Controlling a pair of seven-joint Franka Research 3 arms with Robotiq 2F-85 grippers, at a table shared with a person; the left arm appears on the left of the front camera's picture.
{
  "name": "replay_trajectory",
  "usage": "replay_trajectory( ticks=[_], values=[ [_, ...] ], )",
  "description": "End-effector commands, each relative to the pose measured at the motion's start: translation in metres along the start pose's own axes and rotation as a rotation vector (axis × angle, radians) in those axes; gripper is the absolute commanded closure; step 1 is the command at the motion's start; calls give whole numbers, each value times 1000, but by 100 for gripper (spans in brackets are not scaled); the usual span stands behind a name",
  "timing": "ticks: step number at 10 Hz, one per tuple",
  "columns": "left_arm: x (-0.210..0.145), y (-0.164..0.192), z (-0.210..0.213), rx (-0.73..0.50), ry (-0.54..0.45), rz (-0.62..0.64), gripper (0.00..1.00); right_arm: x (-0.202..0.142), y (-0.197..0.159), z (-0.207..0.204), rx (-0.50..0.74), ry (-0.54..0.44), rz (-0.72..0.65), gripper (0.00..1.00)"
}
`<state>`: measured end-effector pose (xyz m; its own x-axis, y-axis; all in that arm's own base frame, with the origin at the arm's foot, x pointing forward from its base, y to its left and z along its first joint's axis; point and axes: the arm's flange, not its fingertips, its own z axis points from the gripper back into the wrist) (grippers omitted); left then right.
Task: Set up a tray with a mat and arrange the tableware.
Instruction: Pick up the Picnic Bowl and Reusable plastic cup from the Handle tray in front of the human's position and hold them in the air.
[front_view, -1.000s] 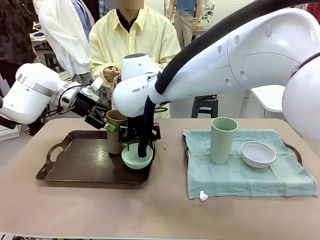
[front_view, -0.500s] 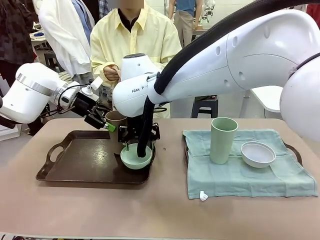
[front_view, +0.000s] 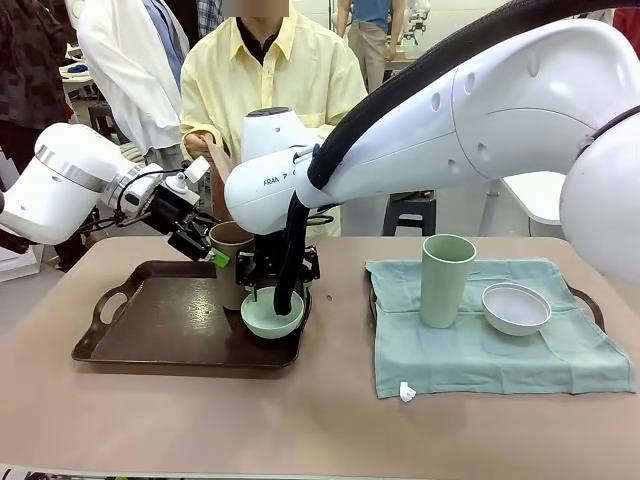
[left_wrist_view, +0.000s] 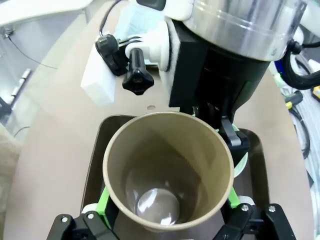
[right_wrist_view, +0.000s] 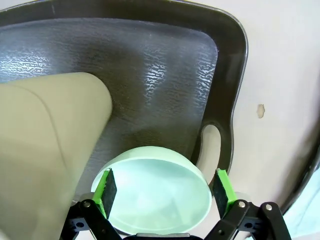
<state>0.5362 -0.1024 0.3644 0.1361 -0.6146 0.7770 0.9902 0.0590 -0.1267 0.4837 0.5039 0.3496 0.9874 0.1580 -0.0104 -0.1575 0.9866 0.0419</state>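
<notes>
The front view gives the whole layout. On the bench (front_view: 300, 420), a dark tray (front_view: 150, 320) lies on the robot's left and a green mat (front_view: 480, 350) lies on its right. The pale green cup (front_view: 447, 280) stands upright on the mat, with the greyish-white bowl (front_view: 515, 307) just beside it. A dark rim (front_view: 593, 305) projects from under the mat's right edge; the rest of whatever it belongs to is covered. In this view the right arm's housing and hose hide part of the right end effector. The wrist views supply that detail. In the left wrist view, the left end effector (left_wrist_view: 167, 201) has its fingers spread wide, one green pad (left_wrist_view: 104, 200) on each side of the tan cup (left_wrist_view: 150, 150). The cup stands upright at the tray's inner end, and the camera looks down into its empty interior. Whether the pads press on the cup wall cannot be determined. In the right wrist view, the right end effector (right_wrist_view: 165, 186) is likewise spread apart, straddling the mint bowl (right_wrist_view: 150, 170). The bowl rests on the tray beside the handle slot, close to the tan cup. One pad overlaps the bowl's rim, and the other appears just clear of it. The bowl's near edge is just within the bottom of that picture. A person (front_view: 270, 70) in a yellow shirt stands at the far side of the bench.
</notes>
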Motion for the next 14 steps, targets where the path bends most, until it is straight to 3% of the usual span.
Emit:
replay_trajectory(
  ticks=[1, 7, 14],
  values=[
    [0, 0, 0, 12, -39, -20, 0, 0, 0, 0, 1, 0, 0, 0],
    [-28, 17, -1, 24, 19, 48, 0, 1, 0, -1, 11, 6, -6, 0],
    [-51, 18, -11, -44, -123, -3, 0, -12, -10, -5, 3, 14, -33, 0]
  ],
)
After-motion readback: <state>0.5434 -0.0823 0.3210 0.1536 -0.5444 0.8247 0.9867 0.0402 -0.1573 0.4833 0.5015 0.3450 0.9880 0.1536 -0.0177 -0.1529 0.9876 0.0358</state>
